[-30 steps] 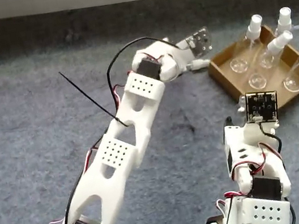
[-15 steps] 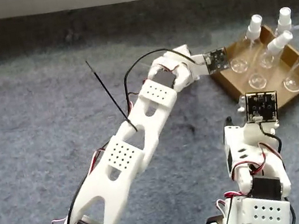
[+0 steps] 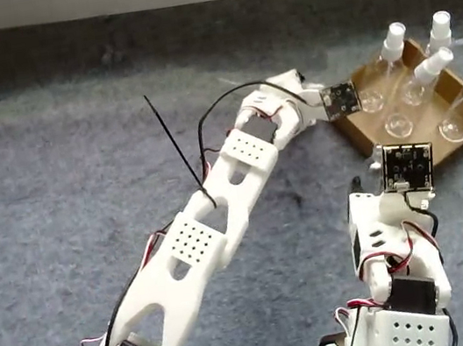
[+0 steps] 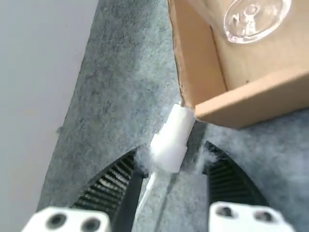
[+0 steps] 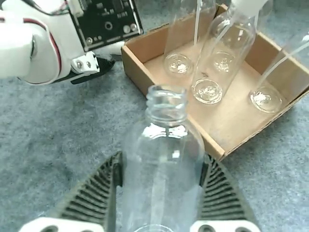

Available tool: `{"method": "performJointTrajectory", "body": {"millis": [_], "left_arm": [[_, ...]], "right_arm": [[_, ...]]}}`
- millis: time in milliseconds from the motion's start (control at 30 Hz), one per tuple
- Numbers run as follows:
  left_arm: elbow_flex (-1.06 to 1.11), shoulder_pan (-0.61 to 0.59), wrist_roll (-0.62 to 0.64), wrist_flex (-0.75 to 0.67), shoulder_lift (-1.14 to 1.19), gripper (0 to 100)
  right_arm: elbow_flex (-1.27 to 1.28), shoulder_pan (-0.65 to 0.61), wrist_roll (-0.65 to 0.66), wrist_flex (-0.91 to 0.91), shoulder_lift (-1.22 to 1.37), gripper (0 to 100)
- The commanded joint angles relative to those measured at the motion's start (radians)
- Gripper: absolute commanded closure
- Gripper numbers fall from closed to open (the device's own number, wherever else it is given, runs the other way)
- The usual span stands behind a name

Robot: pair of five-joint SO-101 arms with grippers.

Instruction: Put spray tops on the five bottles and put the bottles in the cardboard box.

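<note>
A white spray top (image 4: 170, 139) lies on the grey carpet against the corner of the cardboard box (image 4: 203, 72). My left gripper (image 4: 173, 153) is open, with one finger on each side of the top. From above, the left arm stretches to the box's near-left corner (image 3: 343, 123); in the right wrist view the left gripper (image 5: 99, 65) sits low beside the box wall (image 5: 145, 50). My right gripper (image 5: 161, 193) is shut on a clear, upright bottle (image 5: 164, 145) that has no top. It stands just in front of the box.
Several clear bottles with white spray tops (image 3: 419, 79) stand leaning inside the box (image 3: 454, 149), also seen as bottles (image 5: 219, 58) in the right wrist view. A black cable tie (image 3: 179, 151) sticks up from the left arm. Open carpet (image 3: 57, 193) lies to the left.
The left arm has swung right and lowered its gripper to the box corner, over the spray top. The right arm with its bottle has stayed put.
</note>
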Motion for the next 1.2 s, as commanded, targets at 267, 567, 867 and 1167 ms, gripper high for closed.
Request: {"method": "performJointTrajectory", "body": {"millis": [267, 567, 867, 1167], "left_arm": [[-0.013, 0.021, -0.015, 0.015, -0.031, 97], [-0.013, 0.021, -0.048, 0.032, -0.031, 99], [-0.263, 0.019, -0.044, 0.313, -0.024, 99], [-0.249, 0.015, -0.049, 0.083, -0.021, 99]], "right_arm": [[0.028, 0.001, -0.002, -0.027, -0.002, 92.1], [0.030, 0.001, -0.002, -0.027, -0.002, 92.1], [0.033, 0.001, -0.002, -0.074, -0.002, 92.1], [0.035, 0.001, -0.002, -0.085, -0.002, 92.1]]}}
